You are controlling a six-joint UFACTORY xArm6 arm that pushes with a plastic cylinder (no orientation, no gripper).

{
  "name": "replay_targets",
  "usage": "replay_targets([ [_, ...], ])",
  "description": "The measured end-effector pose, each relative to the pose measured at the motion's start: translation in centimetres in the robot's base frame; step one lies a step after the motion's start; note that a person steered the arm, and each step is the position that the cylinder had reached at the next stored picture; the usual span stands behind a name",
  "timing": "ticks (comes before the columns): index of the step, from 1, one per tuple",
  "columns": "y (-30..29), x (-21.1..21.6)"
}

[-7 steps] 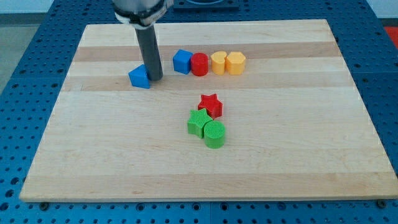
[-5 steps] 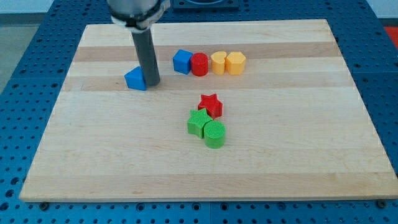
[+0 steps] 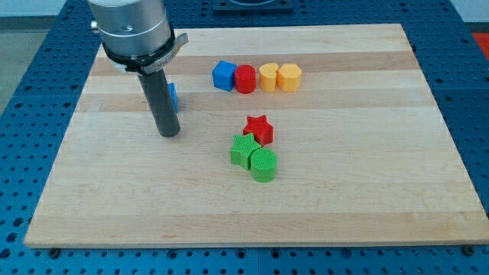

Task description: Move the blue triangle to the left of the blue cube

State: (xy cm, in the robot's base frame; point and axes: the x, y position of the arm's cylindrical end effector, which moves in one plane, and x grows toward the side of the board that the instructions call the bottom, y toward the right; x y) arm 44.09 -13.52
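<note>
Camera view showed my tip (image 3: 168,133) resting on the tabletop (image 3: 367,191), just below the blue triangle (image 3: 174,95) toward the view's bottom. Being a plain rod, the tool held nothing. The rod hid most of the triangle; only a sliver showed at its right edge. That triangle sat well left of the blue cube (image 3: 223,75), which began a row with the red cylinder (image 3: 244,79) and two yellow blocks (image 3: 280,77).
</note>
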Motion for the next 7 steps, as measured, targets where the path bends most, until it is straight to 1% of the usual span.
replay_targets([
  [1, 0.0, -3.9],
  [2, 0.0, -6.1],
  [4, 0.0, -8.0],
  [5, 0.0, -7.7],
  [6, -0.3, -5.4],
  [7, -2.9, -5.2],
])
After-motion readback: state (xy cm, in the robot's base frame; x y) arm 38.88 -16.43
